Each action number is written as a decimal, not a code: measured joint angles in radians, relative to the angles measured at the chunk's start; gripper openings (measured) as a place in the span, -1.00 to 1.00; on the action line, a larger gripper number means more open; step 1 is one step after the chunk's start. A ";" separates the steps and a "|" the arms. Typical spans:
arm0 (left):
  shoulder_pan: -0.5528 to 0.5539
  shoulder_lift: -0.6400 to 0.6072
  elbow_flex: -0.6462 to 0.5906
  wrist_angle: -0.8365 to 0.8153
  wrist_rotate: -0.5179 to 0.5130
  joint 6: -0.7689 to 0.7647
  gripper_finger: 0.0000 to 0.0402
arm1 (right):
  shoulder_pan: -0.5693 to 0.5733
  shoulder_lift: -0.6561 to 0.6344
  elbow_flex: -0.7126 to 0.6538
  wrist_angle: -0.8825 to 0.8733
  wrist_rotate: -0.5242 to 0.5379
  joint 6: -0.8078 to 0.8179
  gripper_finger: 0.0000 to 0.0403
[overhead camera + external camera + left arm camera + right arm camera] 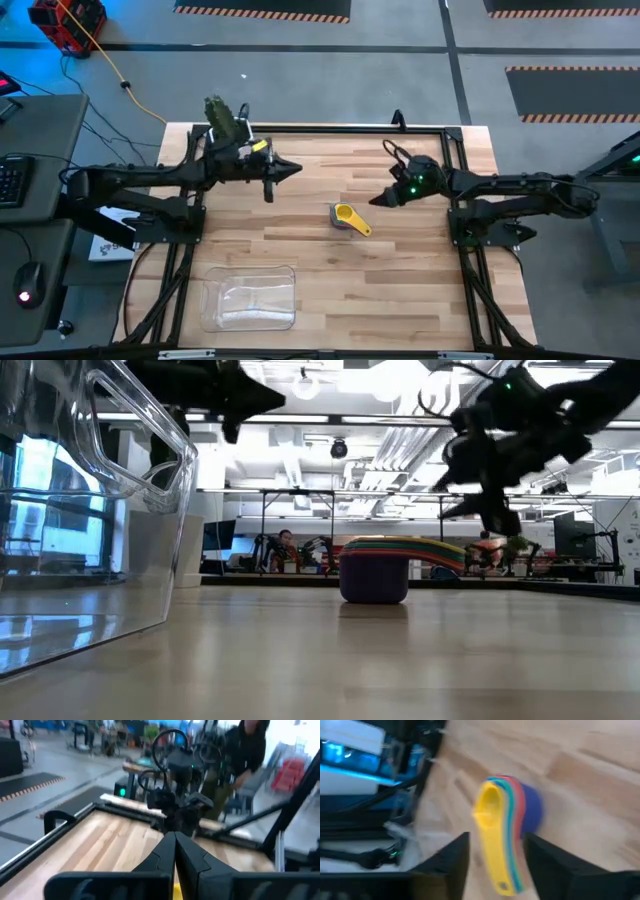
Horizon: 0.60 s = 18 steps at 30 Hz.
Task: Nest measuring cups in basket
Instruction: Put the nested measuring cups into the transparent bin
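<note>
Nearest, the clear shallow plastic basket is seen empty; nested coloured plastic measuring cups (yellow uppermost) are placed mid-table, right hand spread nearby, left hand pressed together.

The nested measuring cups sit on the wooden table near centre, dark blue outermost; the clear basket fills the 9 o'clock side; the right gripper hangs at 2 o'clock, above the cups' handles.

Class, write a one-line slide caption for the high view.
Nested measuring cups sit mid-table between both raised grippers, clear basket waiting at the near edge.
</note>
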<state>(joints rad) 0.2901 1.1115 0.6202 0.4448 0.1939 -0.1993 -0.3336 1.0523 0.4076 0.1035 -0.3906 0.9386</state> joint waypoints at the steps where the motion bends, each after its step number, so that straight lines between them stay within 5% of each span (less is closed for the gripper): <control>1: -0.004 -0.007 -0.034 0.058 -0.015 -0.023 -1.00 | 0.000 0.008 0.021 -0.001 -0.021 0.001 -0.04; 6: -0.018 -0.051 -0.142 0.216 -0.102 -0.077 -1.00 | 0.002 0.128 0.166 -0.046 -0.211 -0.044 0.47; 11: -0.018 -0.076 -0.150 0.214 -0.116 -0.059 -1.00 | -0.046 0.247 0.338 -0.293 -0.436 -0.261 0.80; 18: -0.018 -0.076 -0.150 0.210 -0.117 -0.034 -1.00 | -0.081 0.289 0.448 -0.568 -0.282 -0.497 0.88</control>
<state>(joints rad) 0.2722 1.0351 0.4702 0.6546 0.0772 -0.2337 -0.4147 1.3413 0.8553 -0.4646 -0.6725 0.4420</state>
